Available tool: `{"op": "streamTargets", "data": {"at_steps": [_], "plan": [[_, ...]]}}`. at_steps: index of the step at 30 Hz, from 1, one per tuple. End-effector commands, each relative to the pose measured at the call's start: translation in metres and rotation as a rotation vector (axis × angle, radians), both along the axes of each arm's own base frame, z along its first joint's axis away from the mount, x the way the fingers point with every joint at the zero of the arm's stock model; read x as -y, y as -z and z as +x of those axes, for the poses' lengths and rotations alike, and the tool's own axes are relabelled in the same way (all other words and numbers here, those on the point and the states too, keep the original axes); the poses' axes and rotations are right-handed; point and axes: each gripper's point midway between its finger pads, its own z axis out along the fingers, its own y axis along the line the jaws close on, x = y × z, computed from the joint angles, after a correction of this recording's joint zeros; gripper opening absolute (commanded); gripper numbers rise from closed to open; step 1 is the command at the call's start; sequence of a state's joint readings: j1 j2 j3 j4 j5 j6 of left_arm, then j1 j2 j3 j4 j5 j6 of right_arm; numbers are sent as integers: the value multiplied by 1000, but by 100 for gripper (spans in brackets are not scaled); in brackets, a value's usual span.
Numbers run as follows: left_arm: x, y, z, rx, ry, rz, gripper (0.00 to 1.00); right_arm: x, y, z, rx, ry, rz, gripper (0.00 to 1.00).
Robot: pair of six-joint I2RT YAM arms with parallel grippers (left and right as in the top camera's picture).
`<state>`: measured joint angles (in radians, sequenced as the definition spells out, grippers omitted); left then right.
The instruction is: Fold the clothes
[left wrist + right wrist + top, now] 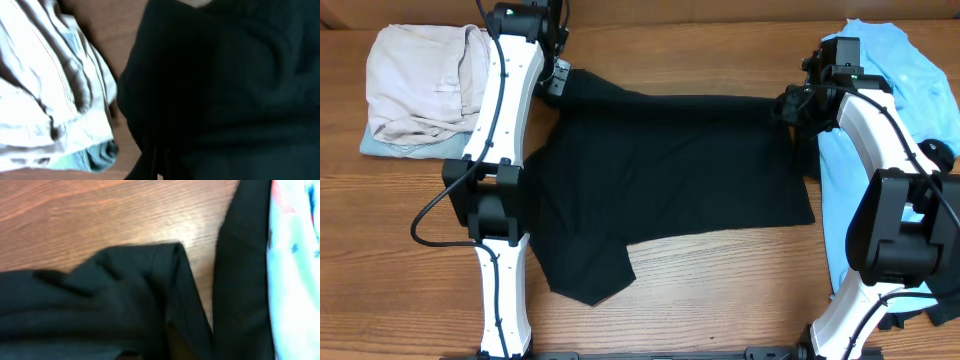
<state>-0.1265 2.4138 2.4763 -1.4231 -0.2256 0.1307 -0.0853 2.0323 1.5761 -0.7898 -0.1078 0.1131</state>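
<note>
A black shirt [670, 170] lies spread flat across the middle of the wooden table, with one sleeve pointing toward the front left. My left gripper [552, 82] is at its far left corner. In the left wrist view the black cloth [225, 100] hangs close over the lens and runs into the dark fingers [159, 169], which look shut on it. My right gripper [786, 104] is at the far right corner. In the right wrist view a bunched fold of the black cloth [100, 305] covers the fingers, which seem shut on it.
A folded beige stack [420, 80] rests on a blue-grey garment [390, 147] at the far left, and also shows in the left wrist view [45, 85]. A light blue garment [910, 70] lies along the right edge next to the right arm, and also shows in the right wrist view [300, 270].
</note>
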Motion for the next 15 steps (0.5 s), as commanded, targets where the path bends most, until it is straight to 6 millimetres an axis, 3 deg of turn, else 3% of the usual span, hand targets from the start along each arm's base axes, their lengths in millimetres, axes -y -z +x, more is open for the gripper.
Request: {"op": "streamTargets", "data": {"at_steps": [1,8,10,13,15], "plan": [[-11,2,-9,-40,-27,-7,4,19,4,-8,-35,51,-43,13],[-1,8,-40,-172,-14,-69,4,17,11,-31,-134,48,-35,14],[2,9,-47,-205,-12,-85,5,16,13,-38,-164,48,-32,23],[4,9,-56,-239,-12,-96,24,15,14,-45,-191,47,-30,45],[4,9,-62,-264,-10,-93,37,15,14,-46,-195,47,-30,52]]}}
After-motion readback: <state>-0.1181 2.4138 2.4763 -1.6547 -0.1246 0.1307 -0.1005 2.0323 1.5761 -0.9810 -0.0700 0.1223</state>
